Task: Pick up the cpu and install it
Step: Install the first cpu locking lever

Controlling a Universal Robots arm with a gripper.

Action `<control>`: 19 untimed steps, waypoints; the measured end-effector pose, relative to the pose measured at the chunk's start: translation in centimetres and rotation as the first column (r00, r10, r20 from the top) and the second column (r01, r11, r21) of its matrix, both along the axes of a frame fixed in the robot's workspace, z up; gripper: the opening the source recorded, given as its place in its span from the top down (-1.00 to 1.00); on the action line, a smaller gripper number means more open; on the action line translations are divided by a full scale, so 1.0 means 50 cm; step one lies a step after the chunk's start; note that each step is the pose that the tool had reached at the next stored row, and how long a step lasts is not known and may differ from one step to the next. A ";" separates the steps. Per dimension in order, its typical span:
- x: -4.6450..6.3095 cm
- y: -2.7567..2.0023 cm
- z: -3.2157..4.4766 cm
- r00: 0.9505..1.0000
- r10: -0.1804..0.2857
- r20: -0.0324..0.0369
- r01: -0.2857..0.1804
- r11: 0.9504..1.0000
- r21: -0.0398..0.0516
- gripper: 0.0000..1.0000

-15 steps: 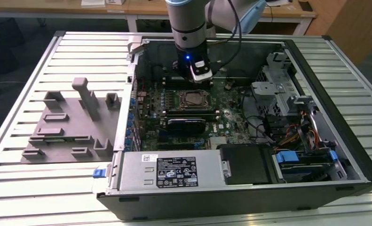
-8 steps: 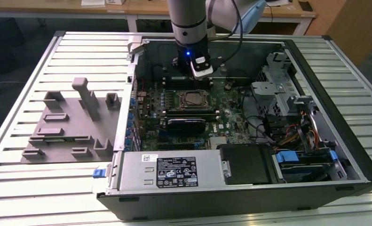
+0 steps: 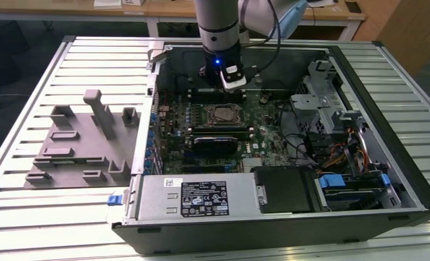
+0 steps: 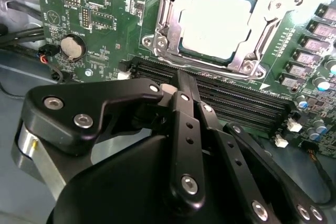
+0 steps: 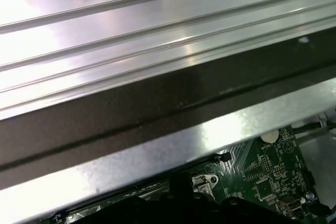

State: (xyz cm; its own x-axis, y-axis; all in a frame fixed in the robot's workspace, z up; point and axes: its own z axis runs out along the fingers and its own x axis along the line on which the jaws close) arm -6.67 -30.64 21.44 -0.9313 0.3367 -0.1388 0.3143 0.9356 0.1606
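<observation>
The cpu is a flat square chip with a pale silvery top. It lies in the metal-framed socket on the green motherboard. In the exterior view the cpu is in the middle of the open computer case. My gripper hangs just behind the socket, over the black memory slots. In the second wrist view the gripper has its black fingers drawn together at the tip with nothing between them, a short way from the cpu.
The case's metal wall and the slatted table lie close behind the gripper. A grey plastic block fixture stands on the exterior view's left. The power supply is at the front, the drive cage and cables on the right.
</observation>
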 end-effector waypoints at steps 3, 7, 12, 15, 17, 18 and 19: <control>0.004 -0.0001 -0.001 1.000 -0.001 -0.020 0.001 1.000 -0.006 0.79; 0.009 -0.0001 -0.002 0.999 -0.003 -0.051 0.002 1.000 -0.018 0.79; 0.010 -0.0064 -0.002 0.998 -0.010 -0.057 0.008 0.999 -0.034 0.79; 0.010 -0.0123 -0.002 0.998 -0.013 -0.058 0.010 0.999 -0.044 0.79; 0.010 -0.0166 -0.002 0.998 -0.014 -0.059 0.011 0.999 -0.051 0.79; 0.010 -0.0183 -0.002 0.998 -0.015 -0.060 0.012 0.998 -0.054 0.79; 0.010 -0.0195 -0.002 0.998 -0.016 -0.060 0.012 0.998 -0.060 0.79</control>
